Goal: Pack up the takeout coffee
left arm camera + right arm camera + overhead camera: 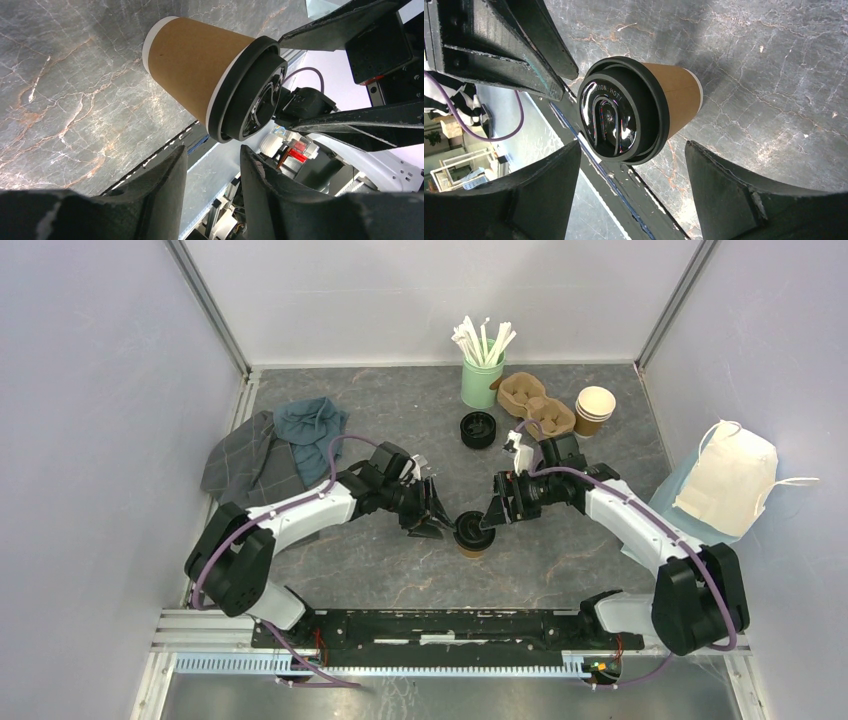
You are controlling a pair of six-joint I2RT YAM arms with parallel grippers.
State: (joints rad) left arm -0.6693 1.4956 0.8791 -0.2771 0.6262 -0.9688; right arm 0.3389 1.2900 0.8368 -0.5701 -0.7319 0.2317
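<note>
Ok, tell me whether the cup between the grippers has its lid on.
On: the black lid sits on the brown cup, but not fully pressed down on one side.

You see one brown kraft-paper cup (470, 549), round black plastic lid (468, 530) set on top; standing upright, centre, slightly near.

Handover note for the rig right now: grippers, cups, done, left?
Left gripper: open, empty, beside the lidded cup.
Right gripper: open, empty, facing it from the other side.
Cup: upright mid-table, held by neither; only one lidded cup in view.
Done: lid set on, not fully pressed down.
To do: nothing packed; cup carrier at the back holds no cup, likely the next stop.
</note>
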